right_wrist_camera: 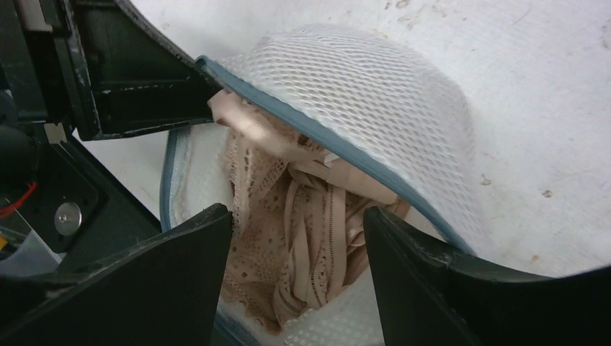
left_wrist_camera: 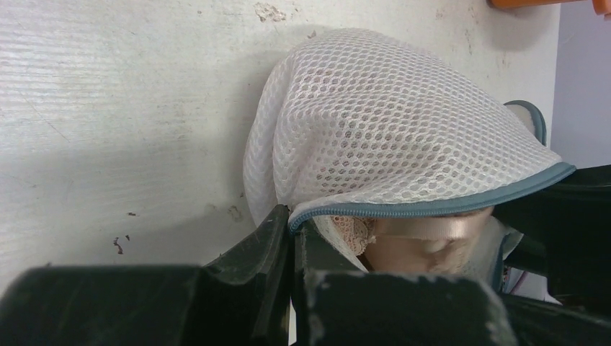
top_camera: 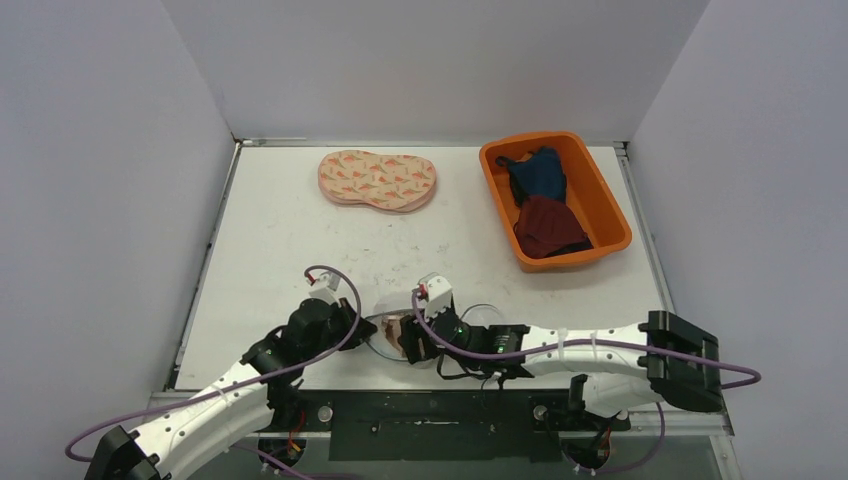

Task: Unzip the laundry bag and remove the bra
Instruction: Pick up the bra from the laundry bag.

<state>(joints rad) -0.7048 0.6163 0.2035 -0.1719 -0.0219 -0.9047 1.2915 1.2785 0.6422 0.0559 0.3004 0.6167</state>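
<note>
The white mesh laundry bag (left_wrist_camera: 389,122) with a grey-blue zipper rim lies unzipped at the table's near edge, its mouth gaping. My left gripper (left_wrist_camera: 294,220) is shut on the zipper rim and holds the upper flap lifted. The beige lace bra (right_wrist_camera: 310,216) lies bunched inside the open bag (right_wrist_camera: 382,94). My right gripper (right_wrist_camera: 297,215) is open, its two fingers reaching into the mouth on either side of the bra without closing on it. In the top view the bag (top_camera: 385,335) sits between the left gripper (top_camera: 352,320) and the right gripper (top_camera: 415,338).
An orange bin (top_camera: 606,200) at the back right holds a dark blue garment (top_camera: 538,172) and a maroon one (top_camera: 548,225). A pink patterned pouch (top_camera: 378,180) lies at the back centre. Walls enclose the table on three sides.
</note>
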